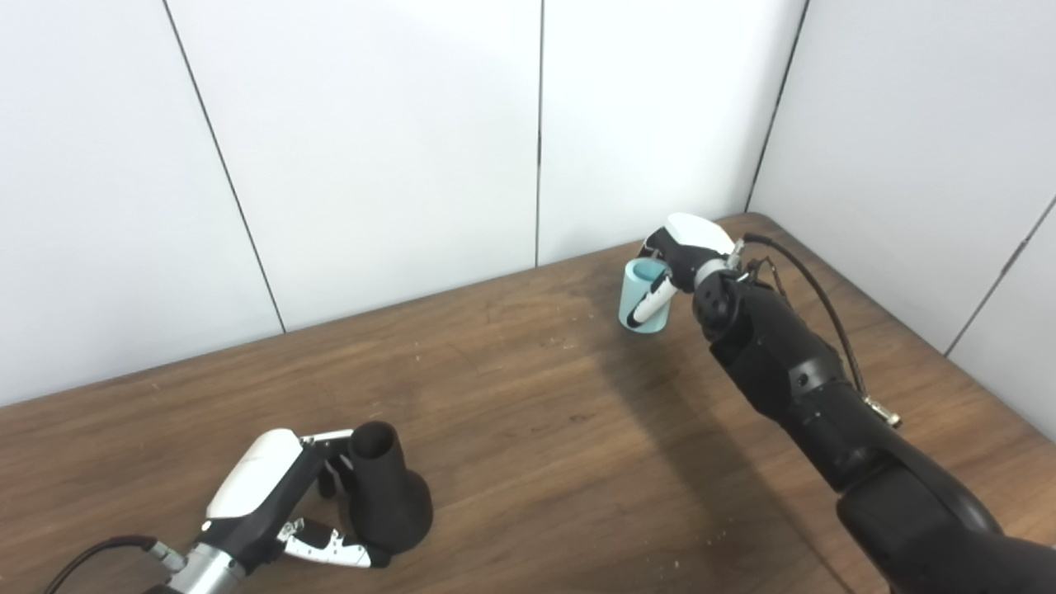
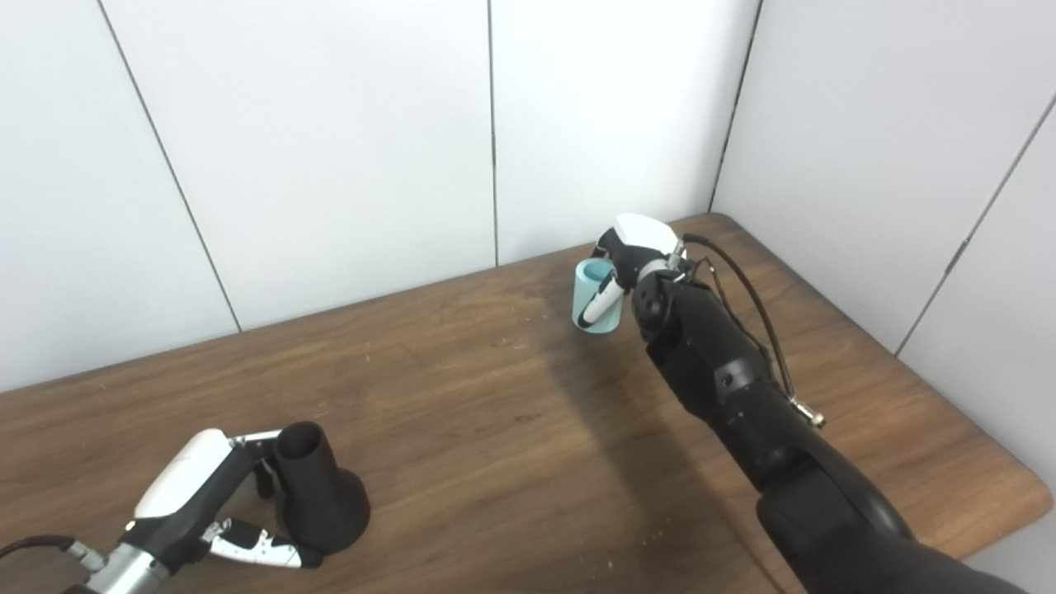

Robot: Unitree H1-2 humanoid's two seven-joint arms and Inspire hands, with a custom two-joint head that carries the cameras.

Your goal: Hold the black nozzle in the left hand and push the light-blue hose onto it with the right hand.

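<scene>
The wooden counter [image 1: 511,396] fills most of the view, backed by pale wall panels [image 1: 371,148] that meet in a corner at the far right. The right arm [image 1: 792,371] stretches a long way across the boards toward that corner, nearly straight, and its shadow falls dark beside it.

Near the front left stands the black nozzle [image 1: 384,495], wide base on the wood and narrow open mouth tilted upward. It looks like rigid moulded plastic, light and unlikely to give. The flared base seems the sensible place to grip, leaving the narrow neck free to receive the hose. The left robot hand [image 1: 285,507] lies low beside it, fingers reaching round the far side of the neck and thumb along the base; it looks to be grasping the nozzle, though the base still sits on the counter.

Far off, well apart from the nozzle, the light-blue hose [image 1: 641,301] is a short, smooth tube, probably soft enough to squash if squeezed hard, so a hold around its middle seems best. The right robot hand [image 1: 685,256] is wrapped around it from the side, open end showing.
</scene>
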